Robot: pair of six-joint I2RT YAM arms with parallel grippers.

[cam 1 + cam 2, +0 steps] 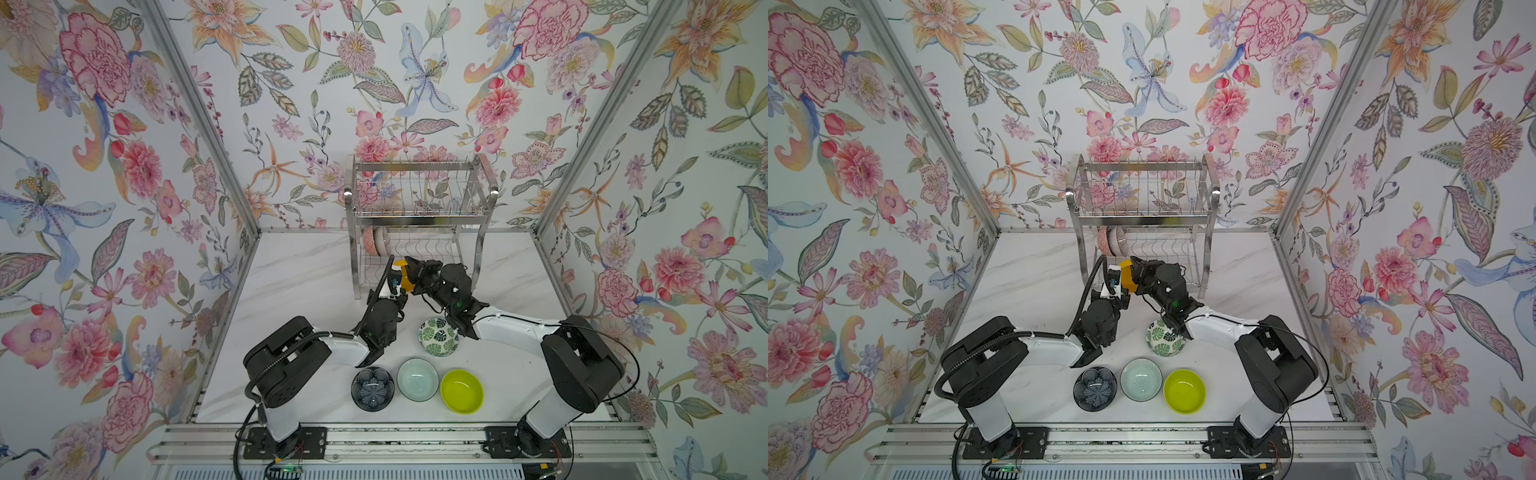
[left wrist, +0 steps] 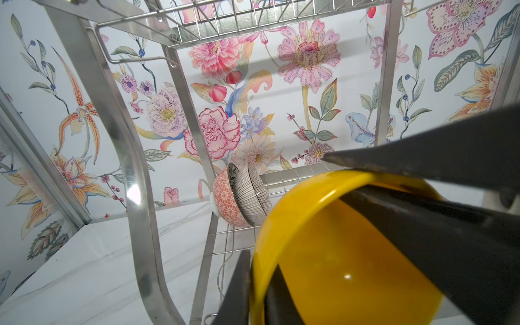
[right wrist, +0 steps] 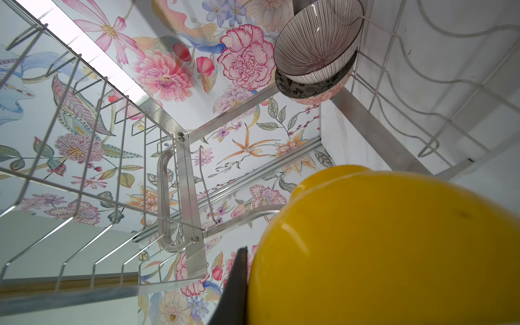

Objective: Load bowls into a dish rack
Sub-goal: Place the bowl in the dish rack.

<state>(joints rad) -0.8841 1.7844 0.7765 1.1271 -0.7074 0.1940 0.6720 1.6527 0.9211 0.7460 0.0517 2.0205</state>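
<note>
Near the dish rack [image 1: 415, 214], left claw [image 2: 253, 278] and right claw [image 2: 342, 180] pinch the yellow bowl [image 2: 337, 267] by its rim: stiff, likely slippery.

Floral wallpaper [image 1: 291, 104] in pink, orange and blue covers three walls around a white marble-patterned tabletop [image 1: 299, 299], with silver metal posts [image 1: 201, 124] in the corners and a metal rail [image 1: 395, 440] along the front edge

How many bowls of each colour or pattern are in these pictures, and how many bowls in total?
striped bowl: 1
pink-patterned bowl: 1
yellow bowl: 1
leaf-print bowl: 1
dark blue bowl: 1
pale mint bowl: 1
lime green bowl: 1
Total: 7
</note>
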